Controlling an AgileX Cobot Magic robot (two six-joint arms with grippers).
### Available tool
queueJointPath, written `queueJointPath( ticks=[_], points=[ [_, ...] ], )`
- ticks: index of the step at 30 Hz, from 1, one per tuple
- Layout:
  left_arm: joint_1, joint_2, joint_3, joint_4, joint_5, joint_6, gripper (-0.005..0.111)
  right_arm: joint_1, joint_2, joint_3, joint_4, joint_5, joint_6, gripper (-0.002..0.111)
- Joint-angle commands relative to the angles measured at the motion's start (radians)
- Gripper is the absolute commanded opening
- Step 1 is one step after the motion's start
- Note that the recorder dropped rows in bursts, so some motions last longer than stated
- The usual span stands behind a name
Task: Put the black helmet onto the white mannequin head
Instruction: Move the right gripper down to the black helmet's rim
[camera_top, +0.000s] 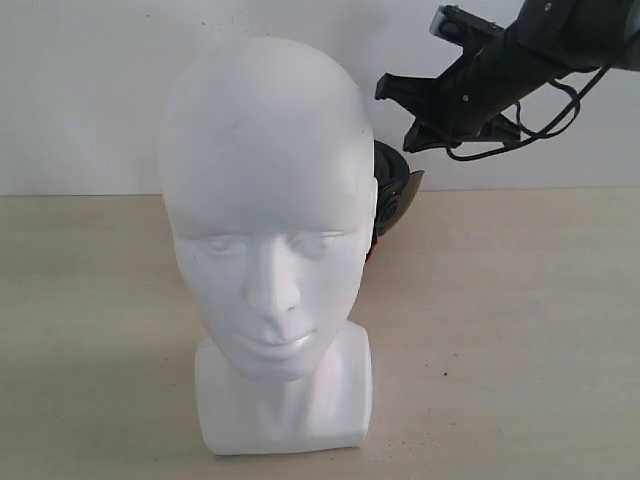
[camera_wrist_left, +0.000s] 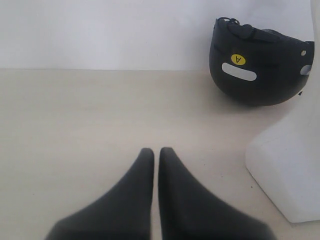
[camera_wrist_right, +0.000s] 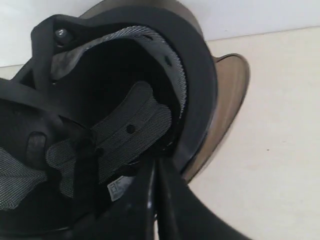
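While the head (camera_top: 265, 230) faces front, the helmet (camera_top: 396, 195) sits behind it; right gripper (camera_wrist_right: 156, 165) pinched together by helmet's edge, left gripper (camera_wrist_left: 156, 151) pinched together, empty.

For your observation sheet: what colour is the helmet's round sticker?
The sticker is yellow; left wrist view.

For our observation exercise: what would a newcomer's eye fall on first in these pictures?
The white mannequin head dominates the exterior view, upright at the front of the table. Behind it rests the black helmet, with the right gripper shut over its padded inside.
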Motion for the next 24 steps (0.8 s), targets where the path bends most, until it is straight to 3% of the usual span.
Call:
queueJointPath(
  ticks=[1,3,7,9,21,24],
  points=[
    [0.000,-0.004,0.004,0.001,0.001,0.005,0.004,0.017,0.021,-0.008,-0.004,-0.018,-0.007,0.009],
    [0.000,-0.004,0.004,0.001,0.001,0.005,0.004,0.017,0.029,-0.008,-0.004,-0.014,0.002,0.023],
    [0.000,-0.004,0.004,0.001,0.001,0.005,0.004,0.017,0.041,-0.008,-0.004,-0.033,0.129,0.068],
    [0.000,-0.004,0.004,0.001,0.001,0.005,0.004,0.017,0.056,-0.008,-0.004,-0.034,0.198,0.078],
    [0.000,-0.004,0.004,0.001,0.001,0.005,0.004,0.017,0.144,-0.026,0.013,-0.050,0.258,0.077],
    [0.000,-0.004,0.004,0.001,0.001,0.005,0.004,0.017,0.156,-0.037,0.023,-0.038,0.260,0.068]
  ],
)
